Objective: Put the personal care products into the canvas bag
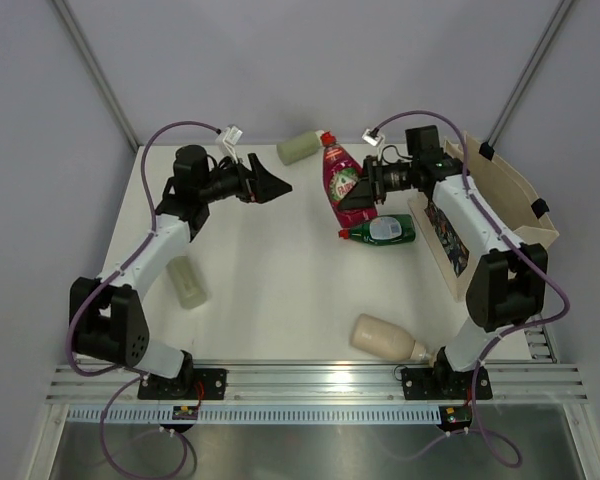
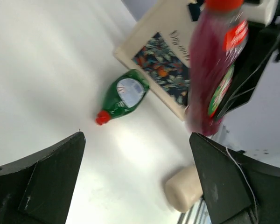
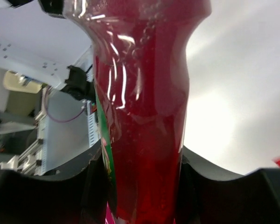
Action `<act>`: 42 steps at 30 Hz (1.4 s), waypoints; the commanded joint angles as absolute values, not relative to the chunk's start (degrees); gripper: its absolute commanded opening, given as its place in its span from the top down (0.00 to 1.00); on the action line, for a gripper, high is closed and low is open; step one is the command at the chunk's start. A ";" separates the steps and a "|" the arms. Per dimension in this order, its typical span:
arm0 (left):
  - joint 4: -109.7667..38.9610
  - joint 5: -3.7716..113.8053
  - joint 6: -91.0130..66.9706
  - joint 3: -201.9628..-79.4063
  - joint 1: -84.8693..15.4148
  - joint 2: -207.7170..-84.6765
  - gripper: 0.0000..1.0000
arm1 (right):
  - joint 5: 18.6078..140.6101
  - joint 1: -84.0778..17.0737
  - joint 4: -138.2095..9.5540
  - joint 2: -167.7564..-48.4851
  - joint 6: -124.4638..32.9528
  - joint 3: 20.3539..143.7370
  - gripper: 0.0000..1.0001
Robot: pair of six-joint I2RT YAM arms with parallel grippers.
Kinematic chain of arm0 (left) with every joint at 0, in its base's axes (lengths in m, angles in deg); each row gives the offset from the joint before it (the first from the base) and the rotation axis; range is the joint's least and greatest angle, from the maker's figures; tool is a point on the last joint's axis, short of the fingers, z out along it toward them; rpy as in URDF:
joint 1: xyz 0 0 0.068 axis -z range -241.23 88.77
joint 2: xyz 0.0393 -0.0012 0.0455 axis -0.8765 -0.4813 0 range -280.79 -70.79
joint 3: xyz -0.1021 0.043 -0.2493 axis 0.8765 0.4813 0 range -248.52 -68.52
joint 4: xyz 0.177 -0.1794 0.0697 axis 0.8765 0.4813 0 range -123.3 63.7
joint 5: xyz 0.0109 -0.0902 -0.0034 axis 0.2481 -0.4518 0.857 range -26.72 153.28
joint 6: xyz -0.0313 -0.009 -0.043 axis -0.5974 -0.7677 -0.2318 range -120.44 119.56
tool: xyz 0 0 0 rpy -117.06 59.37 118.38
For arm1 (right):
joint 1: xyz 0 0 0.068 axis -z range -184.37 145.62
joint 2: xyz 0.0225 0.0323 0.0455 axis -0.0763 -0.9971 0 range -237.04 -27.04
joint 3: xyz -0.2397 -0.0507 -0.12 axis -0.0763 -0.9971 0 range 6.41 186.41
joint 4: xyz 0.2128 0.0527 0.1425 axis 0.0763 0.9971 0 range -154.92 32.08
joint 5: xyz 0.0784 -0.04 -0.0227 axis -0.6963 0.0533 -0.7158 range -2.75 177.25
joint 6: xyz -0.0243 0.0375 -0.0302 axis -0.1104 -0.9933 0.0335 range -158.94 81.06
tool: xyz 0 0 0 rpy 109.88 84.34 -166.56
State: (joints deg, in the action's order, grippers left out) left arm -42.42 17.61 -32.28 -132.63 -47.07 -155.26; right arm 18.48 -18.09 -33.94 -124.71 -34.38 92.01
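Right fingers point(image 3: 46, 196) are clamped on the dark red plastic bottle with the red cap point(image 1: 340, 175), held up near the beige canvas bag point(image 1: 502, 205), so I'd clear the rim before dropping it in; left fingers point(image 2: 39, 186) are spread wide, empty.

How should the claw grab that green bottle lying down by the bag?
Probably grip the green bottle across its middle, coming straight down from above. It lies flat, red cap pointing left, long sides open; the canvas bag crowds its base end.
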 commanded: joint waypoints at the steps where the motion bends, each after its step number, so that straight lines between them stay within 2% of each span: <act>1: -28.58 28.96 -21.02 -136.02 -47.60 -150.08 0.01 | 19.64 -12.65 -27.94 -118.10 -30.25 100.35 1.00; 6: -24.78 40.57 -17.49 -132.86 -47.95 -142.70 0.01 | 24.49 0.68 -18.35 -115.46 -26.99 106.32 1.00; 12: -17.22 52.54 -20.03 -129.25 -49.62 -136.98 0.01 | 34.94 11.61 -10.79 -114.23 -23.22 114.42 1.00; 15: -13.71 58.24 -21.09 -127.93 -50.94 -134.69 0.01 | 46.43 14.69 -9.29 -114.05 -22.07 116.98 1.00; 16: -12.57 59.31 -21.36 -127.49 -51.12 -133.30 0.01 | 52.47 15.31 -9.20 -113.96 -21.37 116.72 1.00; 21: -9.31 67.13 -22.41 -124.51 -52.17 -129.16 0.01 | 67.00 17.69 -10.16 -113.70 -15.85 109.89 1.00; 24: -7.64 70.56 -23.11 -122.66 -52.61 -126.87 0.01 | 72.73 17.60 -11.39 -113.88 -11.89 103.91 1.00; 29: -5.79 72.77 -25.83 -120.46 -53.58 -125.11 0.01 | 74.33 17.60 -11.93 -113.88 -7.31 97.91 0.99; 33: -2.29 75.57 -30.49 -119.93 -54.02 -125.98 0.01 | 76.17 17.60 -9.29 -115.19 -1.43 96.50 0.85; 34: -1.49 76.37 -31.81 -119.84 -54.02 -126.25 0.01 | 76.26 17.60 -8.77 -115.28 -0.28 96.41 0.73; 37: 2.11 80.06 -37.43 -119.76 -54.28 -127.30 0.01 | 76.79 17.60 -7.45 -115.37 1.66 95.80 0.53; 38: 3.08 81.20 -40.40 -119.76 -54.46 -127.74 0.01 | 76.70 17.60 -6.49 -115.46 2.27 95.80 0.42; 39: 5.00 82.86 -41.65 -119.93 -54.55 -128.09 0.01 | 76.70 17.60 -6.21 -115.54 2.54 95.97 0.37; 41: 6.94 84.19 -45.07 -120.28 -54.72 -129.67 0.01 | 76.62 17.60 -5.08 -115.63 2.54 96.50 0.17; 42: 8.96 85.33 -45.96 -120.98 -54.72 -130.20 0.01 | 76.09 17.60 -4.72 -115.72 2.02 97.72 0.12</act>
State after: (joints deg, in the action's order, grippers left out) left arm 4.02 79.09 -38.61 -119.80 -54.31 -128.72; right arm 75.81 17.67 -5.11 -117.41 -0.29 94.92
